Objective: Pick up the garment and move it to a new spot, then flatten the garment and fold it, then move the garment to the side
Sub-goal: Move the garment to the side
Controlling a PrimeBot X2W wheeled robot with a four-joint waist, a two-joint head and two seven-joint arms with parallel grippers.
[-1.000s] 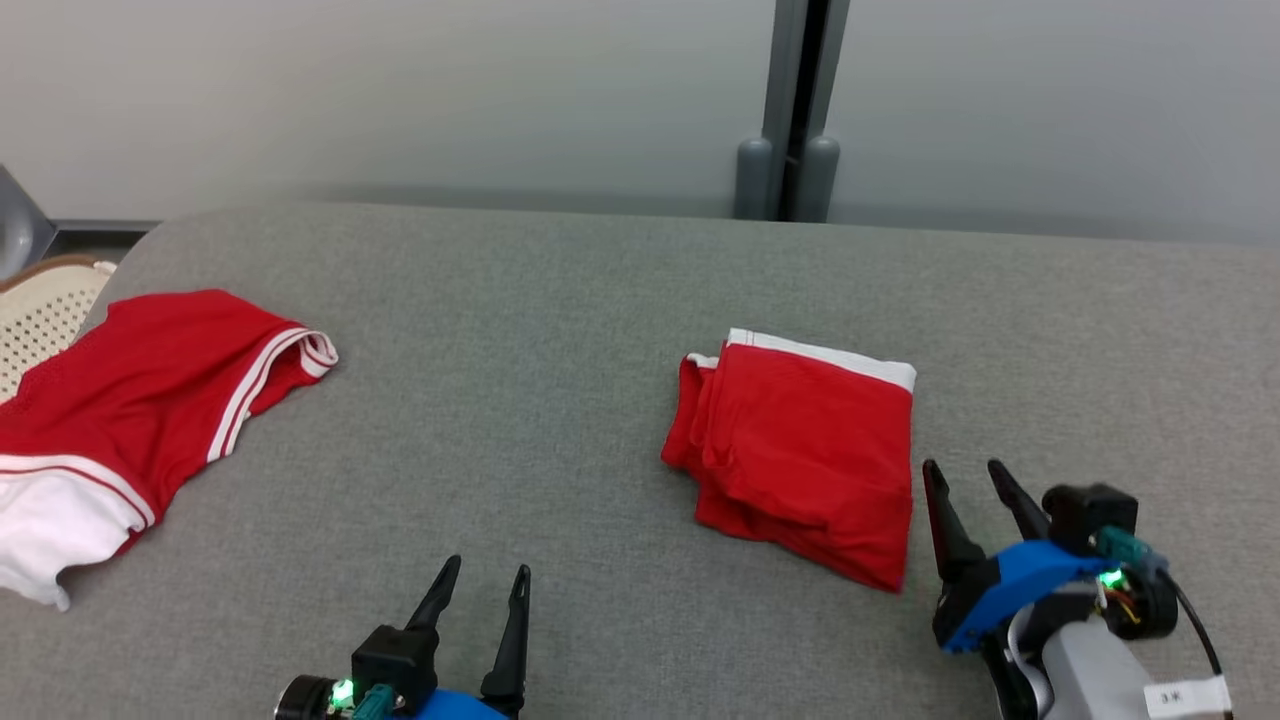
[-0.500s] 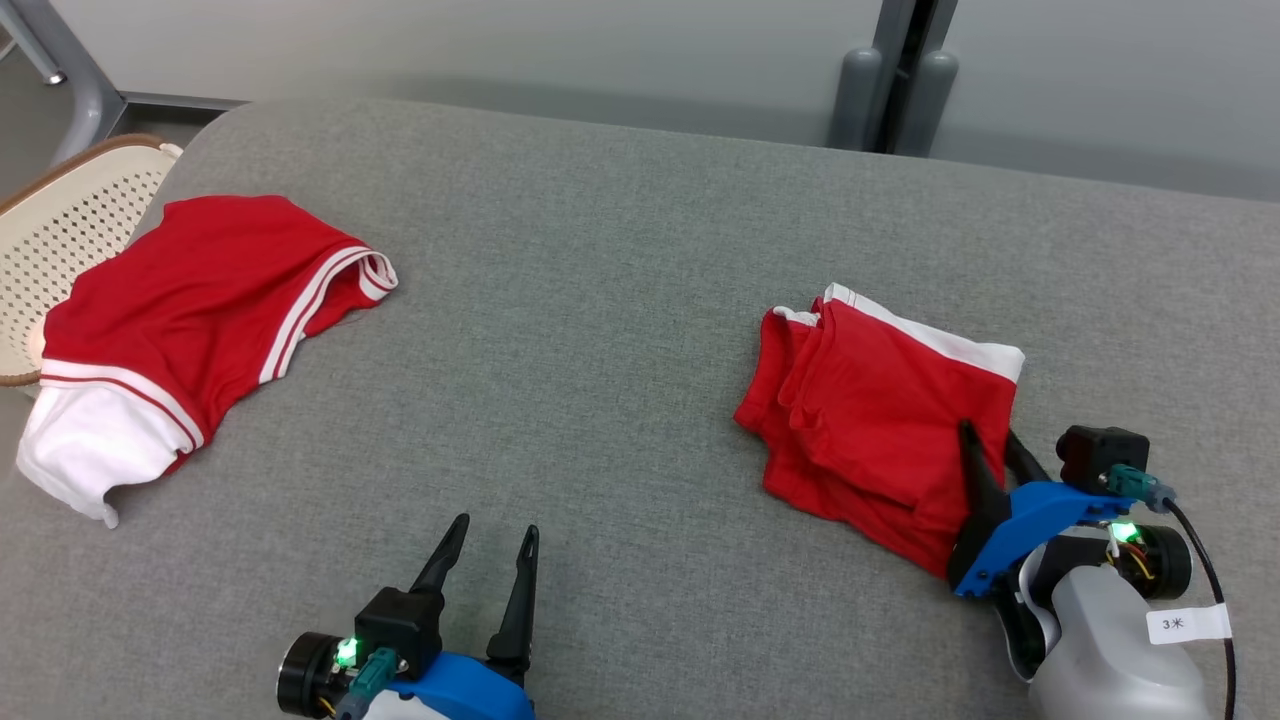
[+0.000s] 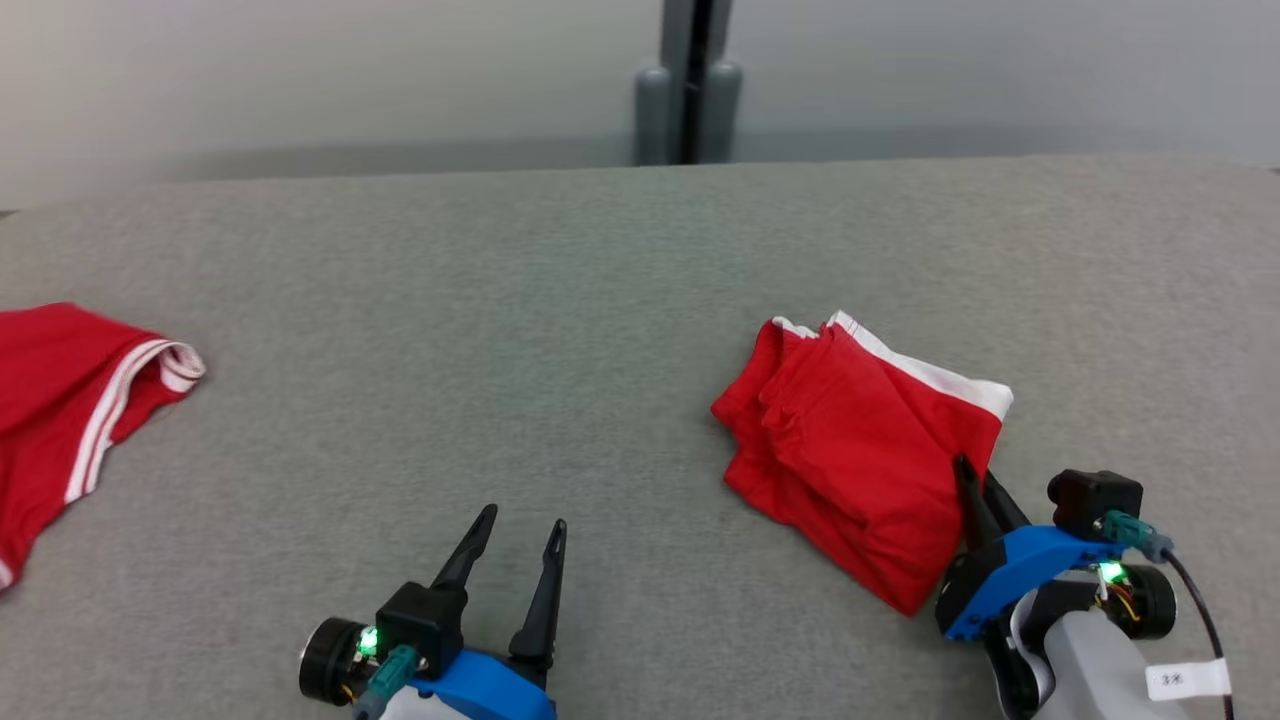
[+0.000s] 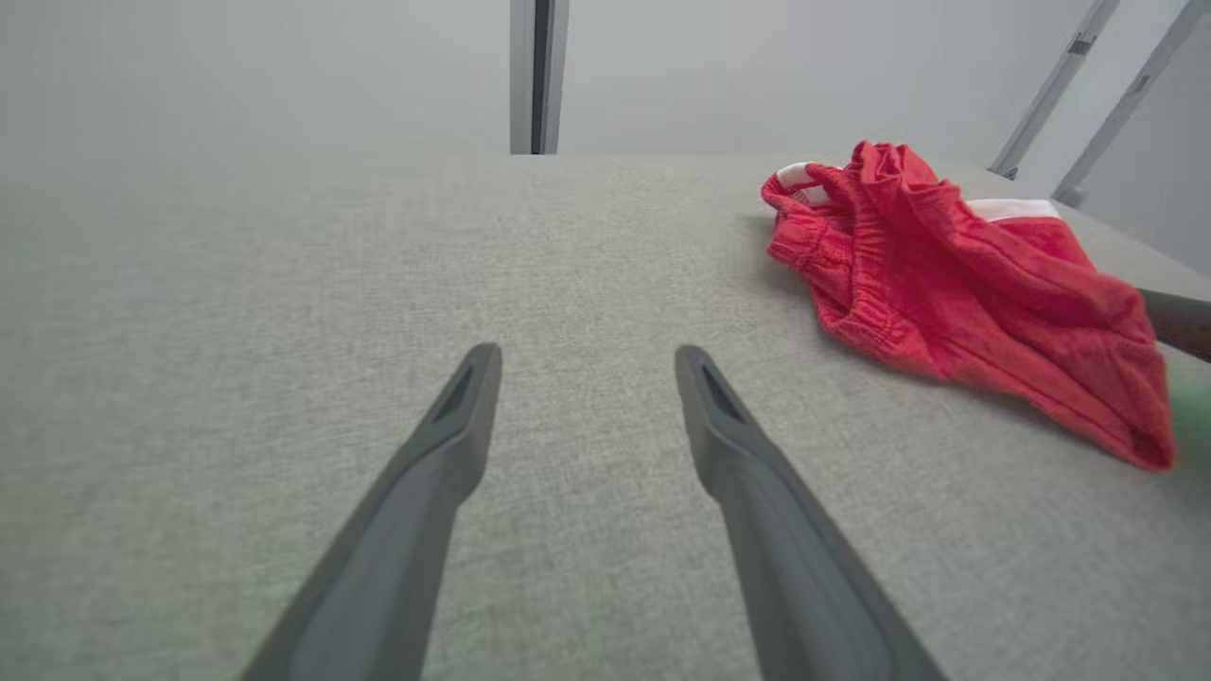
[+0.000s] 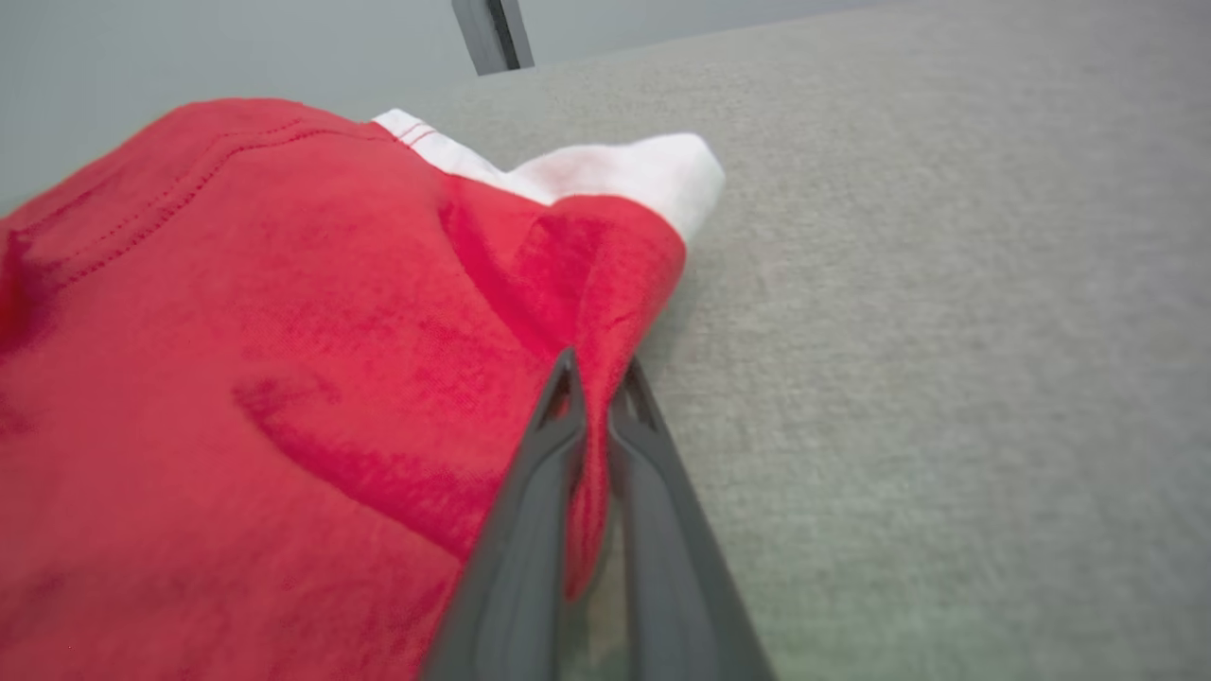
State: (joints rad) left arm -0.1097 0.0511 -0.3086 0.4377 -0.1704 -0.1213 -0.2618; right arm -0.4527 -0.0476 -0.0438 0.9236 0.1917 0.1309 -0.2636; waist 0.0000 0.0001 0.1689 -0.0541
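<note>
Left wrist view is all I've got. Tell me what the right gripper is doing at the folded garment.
Observer: The right gripper is shut on a pinch of the folded garment, at its right edge, close to the white-banded corner.
Operator: Report whether it's lifted.
Observer: In the right wrist view the cloth tents up at the pinch; the rest lies on the grey table.
Operator: Check the robot's far left.
Observer: A second red garment with white stripes lies at the head view's left edge, well apart from the left gripper.
</note>
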